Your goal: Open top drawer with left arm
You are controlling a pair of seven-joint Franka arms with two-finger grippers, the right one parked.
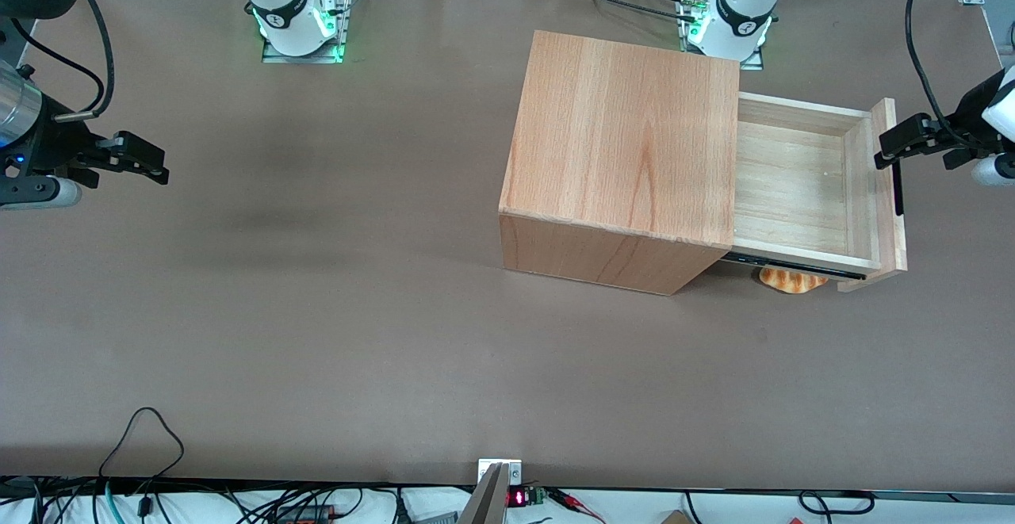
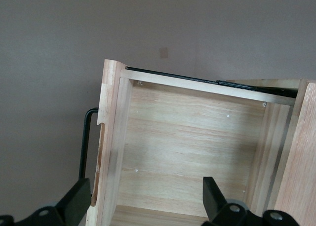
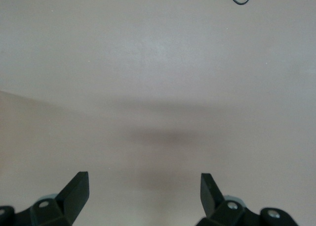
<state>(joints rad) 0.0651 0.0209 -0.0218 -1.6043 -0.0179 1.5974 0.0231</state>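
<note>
Nearest the front camera, a bread roll [image 1: 790, 279] lies on the table [image 1: 333, 334] under the drawer's [image 1: 801, 185] black side rail. Above it the drawer stands pulled well out of the wooden casing [image 1: 626, 151] toward the working arm's end of the table, its pale plank interior showing bare. The left arm [image 1: 983, 124] holds its gripper [image 1: 892, 147] at the drawer's front panel [image 2: 108, 137], jaws spread wide, one finger [image 2: 74, 203] outside by the black bar handle [image 2: 85, 142] and the other over the interior.
</note>
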